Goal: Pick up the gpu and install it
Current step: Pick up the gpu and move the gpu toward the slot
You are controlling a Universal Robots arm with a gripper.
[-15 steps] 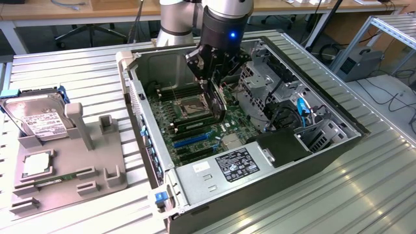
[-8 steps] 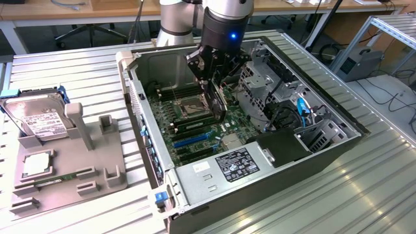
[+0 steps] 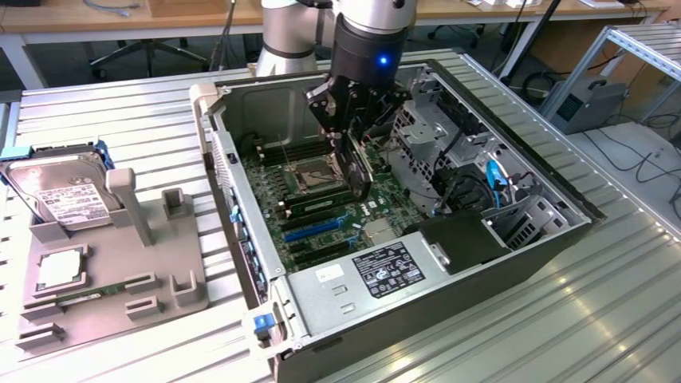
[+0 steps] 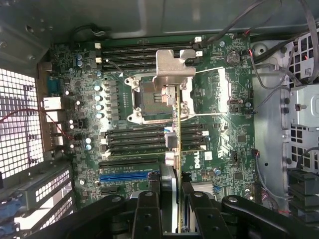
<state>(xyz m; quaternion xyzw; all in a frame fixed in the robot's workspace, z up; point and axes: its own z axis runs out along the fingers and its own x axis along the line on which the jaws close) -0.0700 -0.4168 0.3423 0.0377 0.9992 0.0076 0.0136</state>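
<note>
In the exterior view, an open computer case (image 3: 532, 263) lies on its side on a ribbed metal table (image 3: 127, 120). The arm reaches down into it from above. Its gripper (image 3: 347, 132) is clamped on the graphics card (image 3: 356, 175), a thin black board that hangs on edge, upright, over the green main board (image 3: 309, 227). The card sits near the middle of the case, just beside the square processor socket (image 3: 317, 171) and above the blue slot (image 3: 314, 229). We cannot tell whether its lower edge touches the main board. At the near end of the case is the power supply (image 3: 372, 279) with its black label. Toward the exterior view's left, well apart from the case, a grey holder (image 3: 107, 279) stands on the table with a hard drive (image 3: 69, 195) propped in it.

In the wrist view, we look straight down the card. The two black fingers (image 4: 147, 209) of the gripper (image 4: 172, 181) press on the graphics card (image 4: 178, 134) from either side. We see the card only as a narrow edge running away from the fingers. Its silvery metal bracket (image 4: 174, 64) is at the far end, in front of the processor socket (image 4: 144, 97). Beneath it the main board (image 4: 224, 99) spreads out, with the blue slot (image 4: 127, 177) to one side of the fingers.
</note>
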